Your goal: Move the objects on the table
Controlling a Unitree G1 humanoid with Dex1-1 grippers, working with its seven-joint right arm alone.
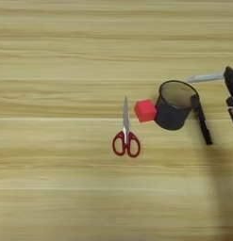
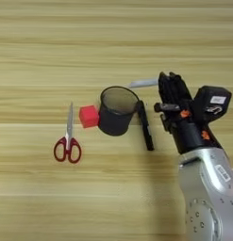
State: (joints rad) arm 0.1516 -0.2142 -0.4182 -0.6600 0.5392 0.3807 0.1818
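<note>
The round black wire-mesh pen cup (image 2: 117,112) stands upright right of the table's middle. My right gripper (image 2: 165,84) is just right of it, level with its far rim, shut on the slim grey-white marker (image 2: 143,83). The marker's pale body sticks out leftward from the fingers, ending just beyond the cup's far right rim. Its black cap is hidden among the black fingers. In the left eye view only the fingers (image 1: 230,81) show at the right edge, with the marker (image 1: 205,77) beside the cup (image 1: 174,107).
A red cube (image 2: 89,116) touches the cup's left side. Red-handled scissors (image 2: 68,139) lie further left, blades pointing away. A slim black stick (image 2: 146,126) lies against the cup's right side. The silver forearm (image 2: 207,188) fills the lower right of the wooden table (image 2: 113,37).
</note>
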